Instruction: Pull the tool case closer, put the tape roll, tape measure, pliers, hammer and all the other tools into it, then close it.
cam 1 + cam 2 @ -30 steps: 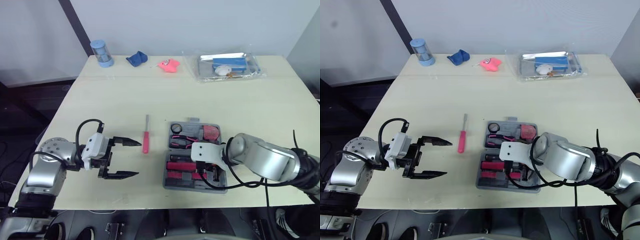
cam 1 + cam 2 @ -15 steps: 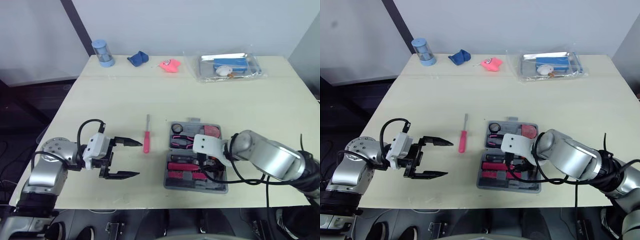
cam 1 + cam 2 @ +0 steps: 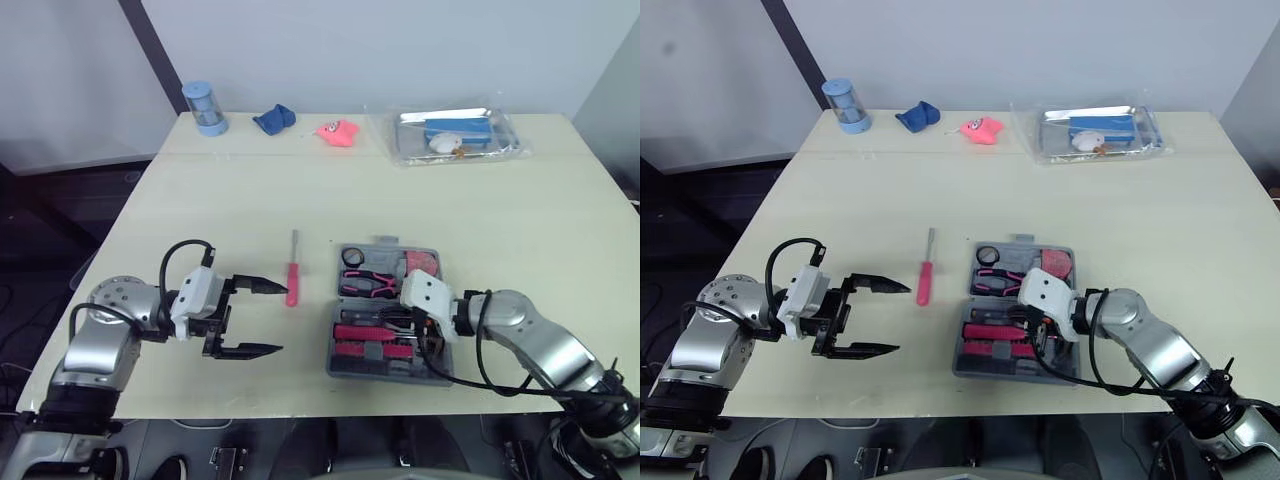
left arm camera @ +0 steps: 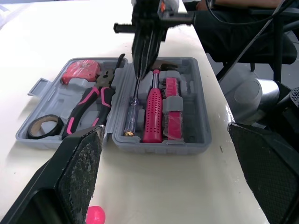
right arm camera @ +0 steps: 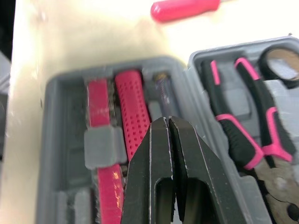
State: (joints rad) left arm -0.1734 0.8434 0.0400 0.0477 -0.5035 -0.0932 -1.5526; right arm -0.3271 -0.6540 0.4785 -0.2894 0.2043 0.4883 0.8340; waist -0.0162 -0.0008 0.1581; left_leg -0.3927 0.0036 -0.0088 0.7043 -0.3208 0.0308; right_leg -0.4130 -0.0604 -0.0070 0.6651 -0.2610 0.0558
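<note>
The grey tool case (image 3: 440,372) lies open near the table's front edge. It holds a black tape roll (image 3: 352,257), pink-handled pliers (image 3: 367,285), a red tape measure (image 3: 423,263) and a pink-handled hammer (image 3: 356,332). A red screwdriver (image 3: 292,281) lies on the table just left of the case. My right gripper (image 3: 431,338) hangs over the case's right side, shut with nothing between its fingers (image 5: 159,144). My left gripper (image 3: 281,318) is open, low over the table, left of the case and just nearer than the screwdriver.
Along the far edge stand a blue cup (image 3: 204,106), a blue cloth (image 3: 273,118), a pink toy (image 3: 338,132) and a clear tray (image 3: 455,133) with small items. The case sits close to the near edge of the table (image 3: 200,190).
My right forearm has swung back toward the near right, while its gripper stays over the case's right side. The left gripper has edged slightly right, still open.
</note>
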